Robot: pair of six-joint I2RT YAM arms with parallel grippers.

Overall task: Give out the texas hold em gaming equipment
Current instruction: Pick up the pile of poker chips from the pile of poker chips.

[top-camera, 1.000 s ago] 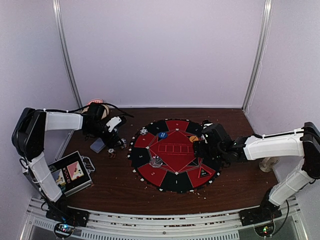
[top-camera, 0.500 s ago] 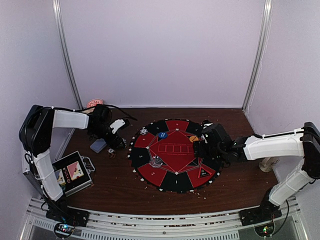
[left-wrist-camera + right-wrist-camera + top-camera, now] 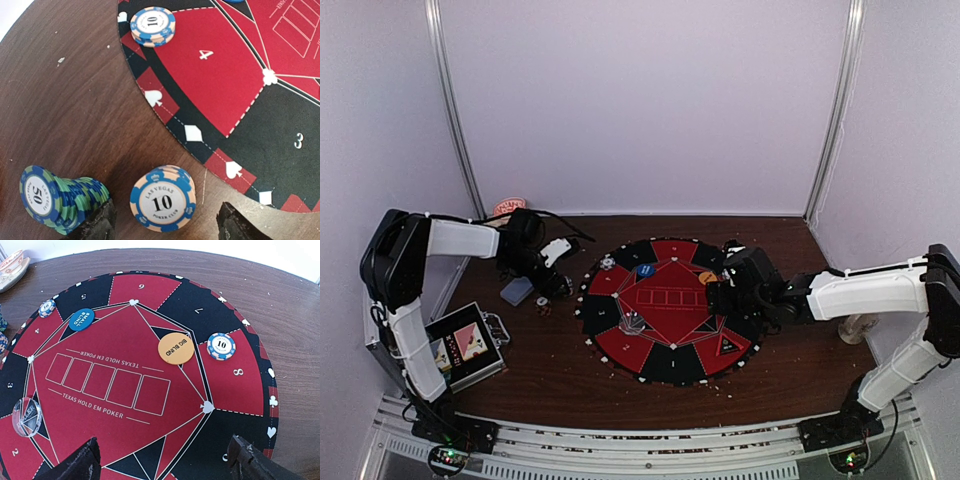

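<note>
The round red-and-black poker mat (image 3: pixel 665 310) lies mid-table. My left gripper (image 3: pixel 557 282) is open just off the mat's left edge. In the left wrist view its fingers (image 3: pixel 100 225) stand either side of a short stack of blue-and-cream "10" chips (image 3: pixel 163 202) without touching it. A leaning stack of blue-green "50" chips (image 3: pixel 55 200) is by the left finger. Another "10" stack (image 3: pixel 152 25) sits on segment 4. My right gripper (image 3: pixel 165 462) is open and empty above the mat's right side. A blue small-blind button (image 3: pixel 81 319), an orange big-blind button (image 3: pixel 175 348) and a "10" chip (image 3: pixel 221 346) on segment 8 lie on the mat.
A grey-blue card deck (image 3: pixel 516 290) lies left of my left gripper. A metal case with card pictures (image 3: pixel 460 345) is at the near left. A beige mug (image 3: pixel 860 328) stands behind my right arm. A clear dealer button (image 3: pixel 27 415) sits on the mat.
My left gripper has moved a little right and toward the chips beside the mat's left edge. The right arm has not moved.
</note>
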